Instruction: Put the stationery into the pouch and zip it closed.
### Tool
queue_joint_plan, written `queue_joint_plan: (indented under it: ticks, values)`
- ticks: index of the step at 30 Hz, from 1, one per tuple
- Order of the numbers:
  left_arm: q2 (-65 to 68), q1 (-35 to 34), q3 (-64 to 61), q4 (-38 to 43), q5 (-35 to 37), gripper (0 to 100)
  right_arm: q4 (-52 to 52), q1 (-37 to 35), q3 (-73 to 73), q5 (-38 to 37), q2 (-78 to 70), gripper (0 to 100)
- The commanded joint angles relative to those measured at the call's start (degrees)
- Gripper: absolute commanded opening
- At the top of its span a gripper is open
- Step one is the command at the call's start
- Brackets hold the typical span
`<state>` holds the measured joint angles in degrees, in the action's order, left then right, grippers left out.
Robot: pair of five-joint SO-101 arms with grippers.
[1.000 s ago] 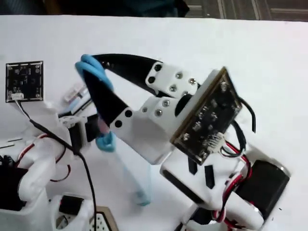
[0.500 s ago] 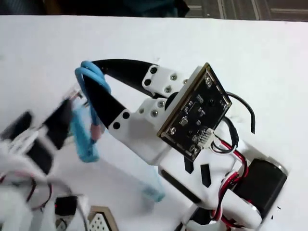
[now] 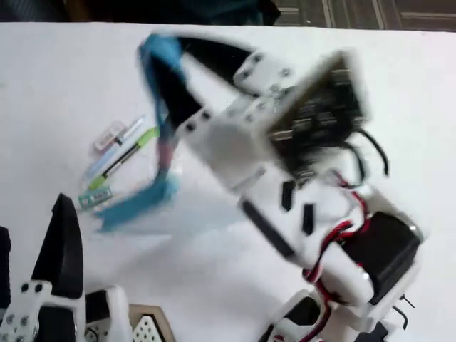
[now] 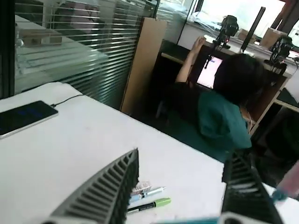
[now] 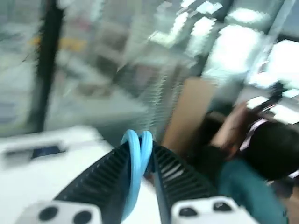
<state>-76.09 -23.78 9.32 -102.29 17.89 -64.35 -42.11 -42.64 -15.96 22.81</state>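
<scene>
Right gripper pinches blue pouch, raised over table middle. Left gripper fingers spread, by near edge. Pens lie toward left edge.

Readable text, numbers, signs: none — the printed label on a small stationery piece at nine o'clock on the table cannot be made out, and the screen of the phone lying on that table carries only dim bluish marks — illegible.
</scene>
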Motion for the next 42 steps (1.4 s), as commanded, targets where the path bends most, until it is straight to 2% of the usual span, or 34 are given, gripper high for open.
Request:
queue_joint_plan:
  ticks: [1, 6, 8, 11, 16, 19, 31, 38, 42]
  values:
    - [0.9, -0.2, 0.4, 0.1, -0.4, 29, 10.2, 4.0, -0.8, 4.7, 0.0, 1.7]
    - [2.7, 0.0, 0.4, 0.1, -0.4, 29, 25.0, 4.7, -0.2, 5.5, -1.2, 1.7]
    - [3.1, 0.0, 0.4, 0.1, -0.4, 29, 27.7, 5.0, -0.5, 5.5, -3.4, 1.7]
    - [3.4, 0.0, 0.0, 0.1, -0.5, 29, 26.4, 6.0, -0.2, 5.5, -6.1, 1.7]
    - [3.4, 0.0, -0.1, 0.1, -2.9, 29, 17.0, 13.6, -0.2, 5.6, -11.3, 1.7]
    - [3.4, 0.0, -0.1, 0.1, -3.7, 29, 15.7, 17.1, -0.7, 5.5, -12.7, 1.7]
    - [3.5, 0.5, -0.4, 0.0, -5.0, 29, 10.4, 22.5, 6.2, 5.4, -14.2, 1.7]
    - [3.5, 12.1, -12.0, 3.0, -5.7, 29, 10.9, 20.3, 9.0, 5.8, -13.1, 1.7]
    - [3.6, 13.0, -20.0, 9.6, -5.5, 29, 11.0, 14.6, 9.1, 5.8, -11.6, 1.7]
